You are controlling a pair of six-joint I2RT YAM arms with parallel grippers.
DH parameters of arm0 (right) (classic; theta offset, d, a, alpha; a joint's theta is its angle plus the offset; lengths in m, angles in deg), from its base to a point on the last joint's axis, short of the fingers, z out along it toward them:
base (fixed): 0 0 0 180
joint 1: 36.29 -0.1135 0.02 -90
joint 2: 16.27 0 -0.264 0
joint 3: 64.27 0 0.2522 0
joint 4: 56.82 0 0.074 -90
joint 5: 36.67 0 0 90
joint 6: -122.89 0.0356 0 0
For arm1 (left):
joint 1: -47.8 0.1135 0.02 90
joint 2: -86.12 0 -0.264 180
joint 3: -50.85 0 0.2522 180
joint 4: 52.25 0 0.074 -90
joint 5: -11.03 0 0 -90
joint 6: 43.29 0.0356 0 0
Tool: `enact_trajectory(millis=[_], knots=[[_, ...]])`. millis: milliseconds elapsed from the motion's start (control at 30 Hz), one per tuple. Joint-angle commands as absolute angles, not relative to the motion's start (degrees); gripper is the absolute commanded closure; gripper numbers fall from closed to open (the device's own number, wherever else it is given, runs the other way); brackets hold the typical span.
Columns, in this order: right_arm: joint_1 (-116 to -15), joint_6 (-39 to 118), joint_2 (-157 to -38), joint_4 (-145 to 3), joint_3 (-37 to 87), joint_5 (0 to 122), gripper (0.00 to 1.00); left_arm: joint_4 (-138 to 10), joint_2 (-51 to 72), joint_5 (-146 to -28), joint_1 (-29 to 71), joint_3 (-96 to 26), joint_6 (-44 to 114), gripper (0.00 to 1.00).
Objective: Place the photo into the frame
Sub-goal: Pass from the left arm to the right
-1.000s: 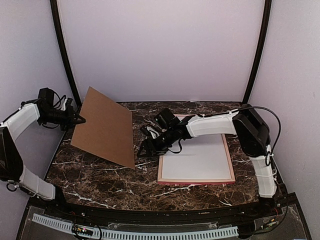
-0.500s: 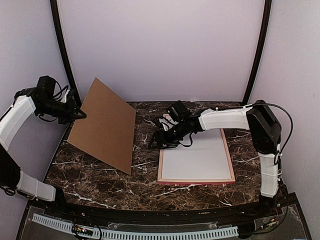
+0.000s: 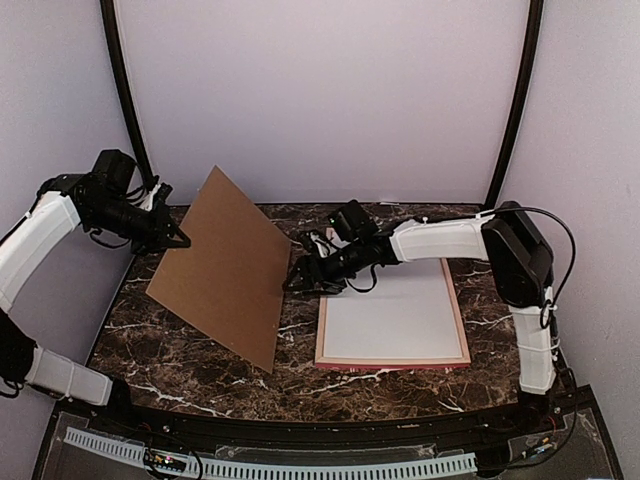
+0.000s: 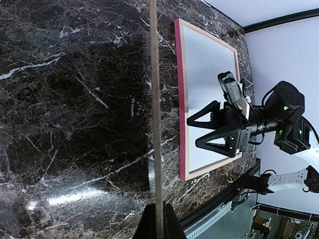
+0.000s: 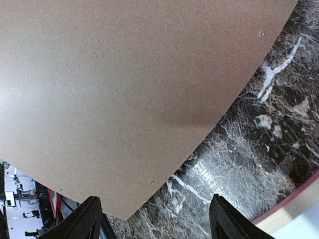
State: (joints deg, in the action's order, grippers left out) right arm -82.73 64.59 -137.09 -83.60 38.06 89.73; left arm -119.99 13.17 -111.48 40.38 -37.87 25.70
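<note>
I am pinching the brown board (image 3: 225, 268) in my left tool (image 3: 183, 241). My right tool (image 3: 296, 282) is gaping wide at its 3 o'clock. The photo (image 3: 395, 320) is lying white-side-up in the frame (image 3: 392, 364).

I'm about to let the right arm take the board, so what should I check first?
1. Grip of left gripper on the board: ok, shut on its edge.
2. Opening of right gripper: ok, open and facing the board.
3. Board between the right fingers: not yet.
4. Board apart from the frame: ok, held tilted to its left.
5. The photo flat in the frame: ok, white back up.
</note>
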Motion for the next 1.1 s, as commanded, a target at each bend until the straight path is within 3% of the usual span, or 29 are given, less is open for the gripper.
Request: enact_trajectory(millis=[0, 533, 1067], knots=[[-83.46, 68.26, -141.61, -79.33, 41.49, 92.44, 0.25, -117.44, 16.44, -111.14, 37.6, -39.18, 22.56, 0.99], [-84.33, 75.54, -146.4, -68.33, 38.09, 96.06, 0.23, -113.94, 18.15, -108.07, 32.17, -36.09, 18.15, 0.99], [-84.87, 73.65, -147.03, -74.44, 39.49, 91.96, 0.24, -113.31, 18.44, -105.86, 29.85, -35.64, 16.63, 0.98]])
